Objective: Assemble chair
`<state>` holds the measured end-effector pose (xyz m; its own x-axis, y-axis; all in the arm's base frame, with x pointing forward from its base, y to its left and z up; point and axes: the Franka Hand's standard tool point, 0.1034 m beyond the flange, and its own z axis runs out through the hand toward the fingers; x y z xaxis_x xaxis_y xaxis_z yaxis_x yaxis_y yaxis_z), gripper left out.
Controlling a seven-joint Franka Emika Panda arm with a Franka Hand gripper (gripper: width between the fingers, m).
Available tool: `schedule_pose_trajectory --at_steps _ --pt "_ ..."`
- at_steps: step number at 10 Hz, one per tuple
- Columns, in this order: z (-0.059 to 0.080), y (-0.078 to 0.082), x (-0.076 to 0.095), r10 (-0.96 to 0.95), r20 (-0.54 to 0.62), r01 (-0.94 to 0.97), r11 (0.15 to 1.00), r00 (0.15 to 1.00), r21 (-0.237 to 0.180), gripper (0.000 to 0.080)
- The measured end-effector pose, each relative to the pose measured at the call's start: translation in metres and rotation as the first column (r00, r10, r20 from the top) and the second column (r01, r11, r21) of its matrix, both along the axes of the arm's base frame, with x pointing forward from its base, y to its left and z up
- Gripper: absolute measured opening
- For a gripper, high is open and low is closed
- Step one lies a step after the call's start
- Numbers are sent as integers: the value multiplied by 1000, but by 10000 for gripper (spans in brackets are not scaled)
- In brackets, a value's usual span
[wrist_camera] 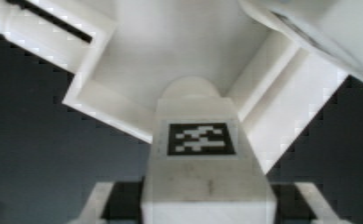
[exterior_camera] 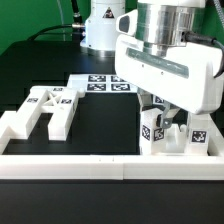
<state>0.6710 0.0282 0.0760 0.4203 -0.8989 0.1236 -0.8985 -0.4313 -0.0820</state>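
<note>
**Gripper clenched on a tagged bar by the table's front edge**

The chair lies in separate parts on the black table [exterior_camera: 100, 125]. An H-shaped group [exterior_camera: 45, 108] of chunky white bars, with square tags on their top faces, sits toward the exterior view's left. It is near the table's front edge, just behind the low white border wall [exterior_camera: 100, 165] that runs along that edge. A second group [exterior_camera: 195, 135] of white blocks, their tags facing the camera, stands toward the exterior view's right. It is also close to the wall and directly beneath the robot's hand.

The gripper [exterior_camera: 163, 112] hangs low over this second group. In the wrist view, its fingers [wrist_camera: 121, 205] sit on either side of a chunky white bar [wrist_camera: 199, 120] with a rounded end and one square tag on its face. The fingers press against both sides of the bar, so they are clenched on it.

Beyond the bar's rounded end is a flat white panel [wrist_camera: 178, 50] with raised white pieces along its sides, forming a channel. The bar's end lies over this panel, but whether the two touch cannot be told.

The marker board [exterior_camera: 105, 82] lies flat toward the middle of the table's back part, in front of the arm base [exterior_camera: 100, 25]. It is apart from both groups of parts.
</note>
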Motion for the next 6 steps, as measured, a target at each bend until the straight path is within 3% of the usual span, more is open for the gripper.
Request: schedule_pose_trajectory --at_steps 2,3,4,6 --pt "-1 1 0 -73 5 73 997 997 17 294" --pt "-1 1 0 -34 1 34 999 999 11 541" --pt "-1 1 -1 1 -3 -1 1000 1000 6 541" --pt "1 1 0 210 -17 -211 977 977 -19 643"
